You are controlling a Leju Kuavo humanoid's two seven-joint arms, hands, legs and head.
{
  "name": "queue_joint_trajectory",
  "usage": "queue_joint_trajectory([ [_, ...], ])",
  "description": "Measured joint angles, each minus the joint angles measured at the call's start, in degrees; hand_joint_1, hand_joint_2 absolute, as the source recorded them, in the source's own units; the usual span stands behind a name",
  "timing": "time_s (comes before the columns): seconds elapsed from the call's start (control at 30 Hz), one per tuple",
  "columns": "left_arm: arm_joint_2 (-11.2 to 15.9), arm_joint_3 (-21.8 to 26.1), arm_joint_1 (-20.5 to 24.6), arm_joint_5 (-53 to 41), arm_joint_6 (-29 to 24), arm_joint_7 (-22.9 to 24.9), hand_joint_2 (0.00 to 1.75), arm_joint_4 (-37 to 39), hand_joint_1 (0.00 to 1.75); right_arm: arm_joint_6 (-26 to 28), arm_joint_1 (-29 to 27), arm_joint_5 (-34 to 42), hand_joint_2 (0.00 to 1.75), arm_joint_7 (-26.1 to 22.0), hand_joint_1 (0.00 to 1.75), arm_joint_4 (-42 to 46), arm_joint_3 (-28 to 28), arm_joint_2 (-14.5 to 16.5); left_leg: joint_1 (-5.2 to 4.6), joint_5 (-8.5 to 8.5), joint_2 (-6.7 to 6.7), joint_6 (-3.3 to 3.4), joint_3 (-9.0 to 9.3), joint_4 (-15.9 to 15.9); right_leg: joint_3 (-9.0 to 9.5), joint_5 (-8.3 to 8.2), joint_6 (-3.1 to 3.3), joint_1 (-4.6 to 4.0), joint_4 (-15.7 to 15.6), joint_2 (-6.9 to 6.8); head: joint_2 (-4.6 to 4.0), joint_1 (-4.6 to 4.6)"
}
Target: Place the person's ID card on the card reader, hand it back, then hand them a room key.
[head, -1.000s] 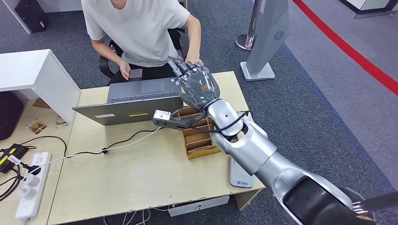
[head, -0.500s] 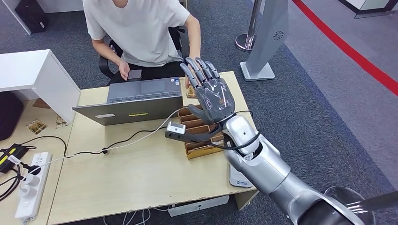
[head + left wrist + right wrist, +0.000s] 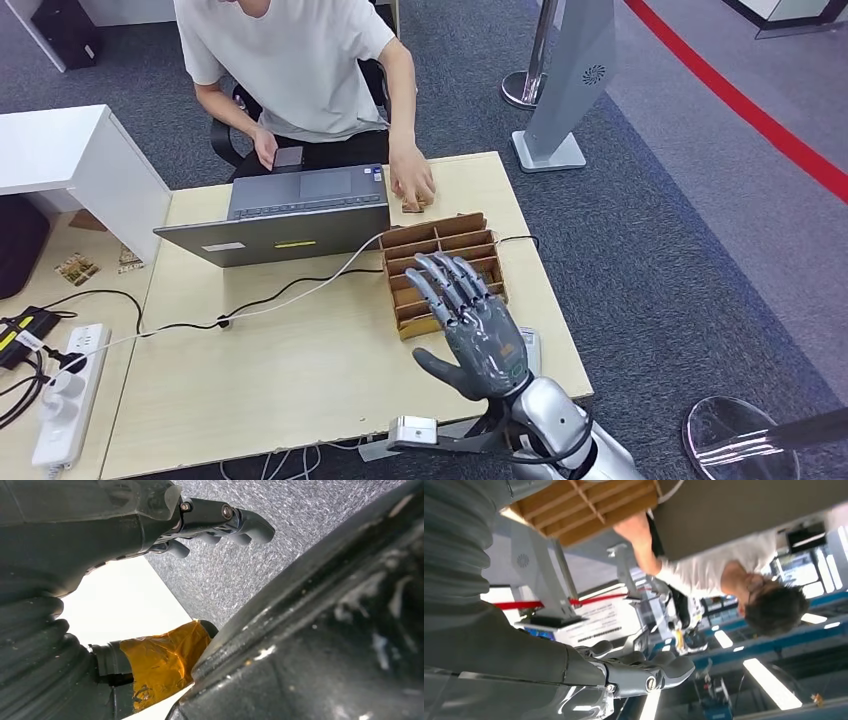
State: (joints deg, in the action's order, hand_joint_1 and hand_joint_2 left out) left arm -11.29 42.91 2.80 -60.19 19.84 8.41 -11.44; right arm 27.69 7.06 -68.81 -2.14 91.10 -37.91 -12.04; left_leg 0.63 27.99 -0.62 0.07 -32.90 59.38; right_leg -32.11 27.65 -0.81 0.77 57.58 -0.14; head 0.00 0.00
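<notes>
Right hand: your right hand (image 3: 478,338) is raised over the near right part of the table (image 3: 300,370), palm facing away from you, fingers (image 3: 440,285) spread apart, nothing in it.
Left hand: your left hand (image 3: 90,520) hangs low over grey carpet; the fingers look open and extended and I see nothing in them.
Nearest thing: the cardboard divider tray (image 3: 440,250) lies just beyond the right fingertips. From here I can't make out whether its slots hold cards.
Card reader: a pale flat device (image 3: 533,345) shows at the table's right edge, mostly hidden by the hand; likely the reader, not certain.
Task's thing: the person's hand (image 3: 411,187) rests on a small brownish card (image 3: 412,203) at the far edge of the table, beside the laptop (image 3: 290,215). Which card it is I can't read. It lies well apart from your right hand, with the tray between them.
Step in hand: judging by the empty hand and the card under the person's hand, a handover looks done.
Next move: if that was the ID, you need to reach into the tray for a room key. Watch the cable (image 3: 290,290) and the tray's thin walls.
</notes>
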Motion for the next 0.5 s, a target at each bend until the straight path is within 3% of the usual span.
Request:
queue_joint_trajectory([
  [0.2,0.0,0.0,0.0,0.0,0.0,0.6,1.75,0.0,0.00,0.3,-1.0,-0.1,1.75,-0.3,0.00,-4.7,-3.3,1.1,0.01,-0.10,0.00,-0.02,0.01,0.0,0.01,-0.05,0.05,-0.01,0.0,0.02,0.00,0.00],
  [0.5,0.0,0.0,0.1,0.0,0.1,0.7,1.75,0.0,0.00,2.7,2.3,-0.8,1.75,1.8,0.00,-14.8,-6.0,4.7,0.00,-0.12,0.00,-0.02,0.00,0.0,0.01,-0.07,0.04,0.00,0.0,0.03,0.00,0.00],
])
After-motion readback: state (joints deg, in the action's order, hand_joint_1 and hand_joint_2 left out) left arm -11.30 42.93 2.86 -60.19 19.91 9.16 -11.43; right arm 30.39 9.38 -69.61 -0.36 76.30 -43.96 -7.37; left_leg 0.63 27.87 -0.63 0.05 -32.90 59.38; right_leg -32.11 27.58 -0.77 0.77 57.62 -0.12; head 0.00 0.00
